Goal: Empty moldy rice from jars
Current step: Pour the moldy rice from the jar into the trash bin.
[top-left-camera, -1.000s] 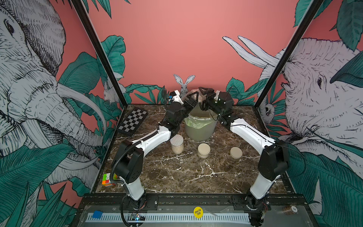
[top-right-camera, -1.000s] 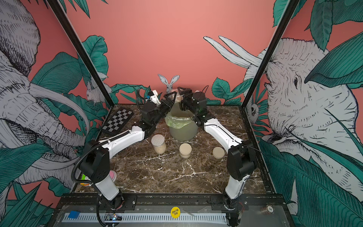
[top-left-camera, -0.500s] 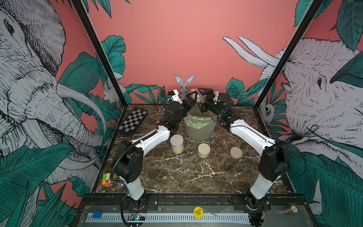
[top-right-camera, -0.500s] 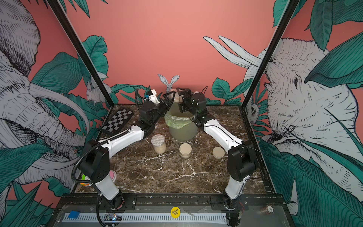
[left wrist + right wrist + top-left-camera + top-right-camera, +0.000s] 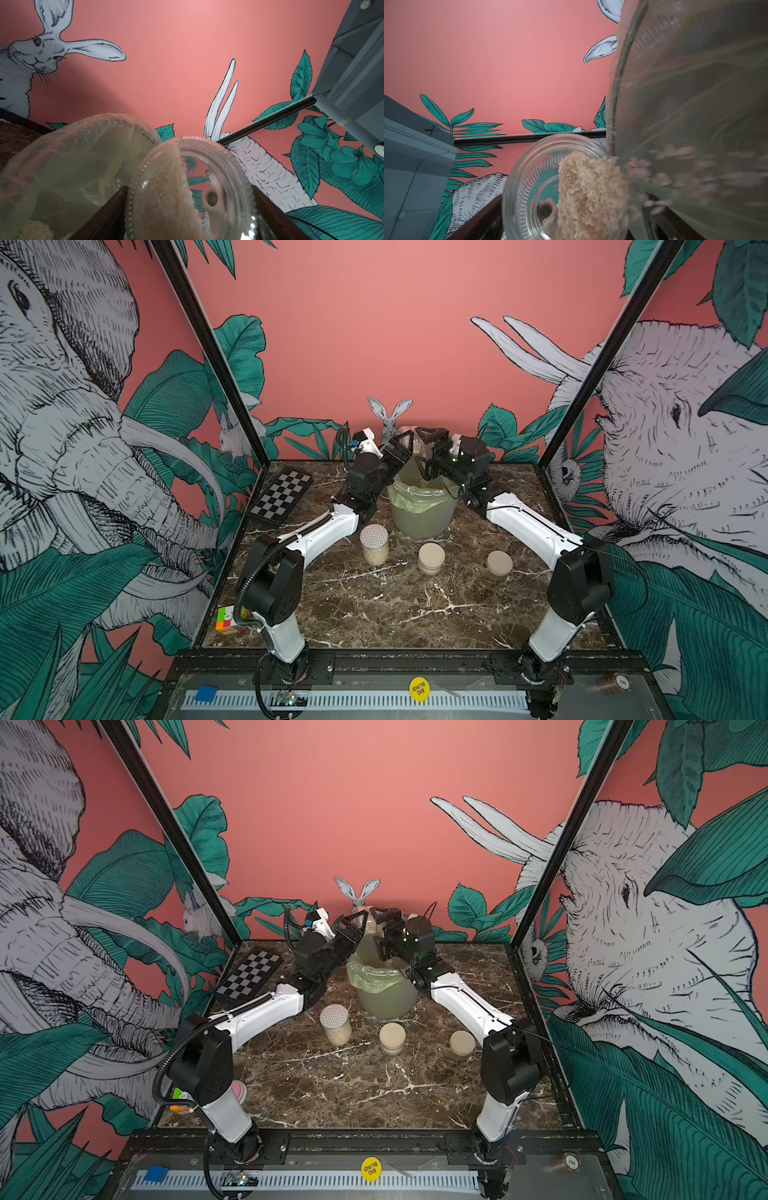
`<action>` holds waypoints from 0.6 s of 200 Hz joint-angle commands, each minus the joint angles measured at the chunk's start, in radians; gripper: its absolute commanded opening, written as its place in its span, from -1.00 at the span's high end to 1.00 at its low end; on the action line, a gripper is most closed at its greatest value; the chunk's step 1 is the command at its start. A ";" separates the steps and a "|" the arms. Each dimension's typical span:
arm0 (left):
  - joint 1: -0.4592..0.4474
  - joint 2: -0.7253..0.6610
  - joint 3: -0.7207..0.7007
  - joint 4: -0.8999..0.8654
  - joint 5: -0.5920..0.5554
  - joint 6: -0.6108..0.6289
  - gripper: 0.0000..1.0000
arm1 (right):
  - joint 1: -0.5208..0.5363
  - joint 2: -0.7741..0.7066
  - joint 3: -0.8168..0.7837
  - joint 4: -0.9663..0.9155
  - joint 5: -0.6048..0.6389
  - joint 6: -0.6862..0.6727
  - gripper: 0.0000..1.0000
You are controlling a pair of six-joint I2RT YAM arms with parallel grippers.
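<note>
Both arms reach over the bag-lined bin (image 5: pixel 422 518). My left gripper (image 5: pixel 189 187) is shut on an open squat jar (image 5: pixel 209 153) lying on its side, with moldy rice (image 5: pixel 166 187) heaped on its lower side. In the right wrist view a second open jar (image 5: pixel 533 176) lies tilted between the jaws of my right gripper (image 5: pixel 572 197). The jaws stand slightly wider than the jar. Its rice (image 5: pixel 587 187) spills in a blur towards the bin (image 5: pixel 695 104). In both top views the grippers (image 5: pixel 405 441) (image 5: pixel 428 452) nearly meet. A taller jar with a dotted lid (image 5: pixel 374 543) holds rice on the table.
Two beige lids (image 5: pixel 431 556) (image 5: pixel 498 562) lie in front of the bin; the middle one stands thicker. A checkerboard (image 5: pixel 282 497) sits at the back left, and a colour cube (image 5: pixel 228 618) by the left arm's base. The cage posts and walls close in both sides.
The right gripper has edged slightly towards the left one over the bin, and rice now streams from its jar. The left arm has barely moved.
</note>
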 commanded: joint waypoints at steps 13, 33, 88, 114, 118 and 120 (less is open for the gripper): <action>0.008 0.005 0.057 0.011 0.010 0.001 1.00 | -0.017 -0.079 0.015 -0.140 0.004 -0.076 -0.97; 0.008 0.009 0.073 -0.008 0.019 0.006 1.00 | -0.030 -0.087 0.024 -0.199 -0.005 -0.100 -0.97; 0.008 0.014 0.099 -0.047 0.039 0.026 1.00 | -0.066 -0.104 0.053 -0.295 -0.022 -0.196 -0.97; 0.008 0.019 0.127 -0.083 0.059 0.041 1.00 | -0.090 -0.099 0.111 -0.382 -0.047 -0.280 -0.97; 0.008 0.020 0.130 -0.087 0.060 0.041 1.00 | -0.095 -0.097 0.117 -0.390 -0.052 -0.291 -0.97; 0.008 0.020 0.133 -0.088 0.061 0.040 1.00 | -0.096 -0.097 0.121 -0.395 -0.053 -0.295 -0.97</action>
